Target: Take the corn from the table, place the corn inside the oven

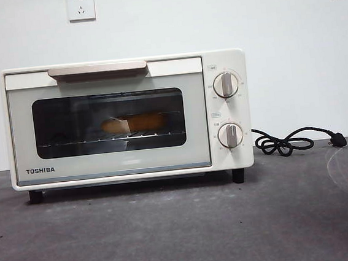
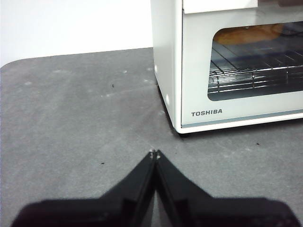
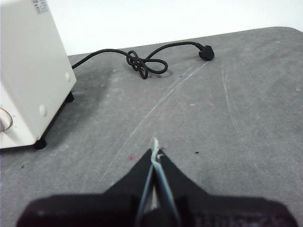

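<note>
- My left gripper [image 2: 154, 153] hangs low over the table [image 2: 71, 123], jaws pressed together with nothing between them, the tips meeting in a fine point.
- My right gripper [image 3: 155, 152] is likewise closed on nothing, its jaws touching at the tip, above bare grey surface crossed by pale curved scuffs.
- Neither of my arms shows in the front view; the table [image 1: 184, 234] lies dark and mottled in the foreground.
- Ahead of my left gripper stands the oven [image 2: 189, 85], its near corner and TOSHIBA lettering facing me, well apart from my jaws.
- From my right side I see the oven [image 3: 33, 71] by its cream side wall and a black foot, off to one side of my jaws.
- In the front view the oven [image 1: 227, 110] sits square on the table, door shut, beige bar handle [image 1: 97, 69] along the top, two round knobs [image 1: 225, 85] stacked on its right panel.
- The corn [image 1: 133, 123] lies on its side on the wire rack behind the dark glass, orange-yellow and dim; my left wrist view catches the corn [image 2: 251, 33] deep in the cavity.
- The black cord [image 1: 286, 142] trails from the oven's right, looped several times, and ends in a plug [image 3: 206, 52] lying on the table.
- Farthest back is the white wall with two sockets [image 1: 80, 5] high up.
</note>
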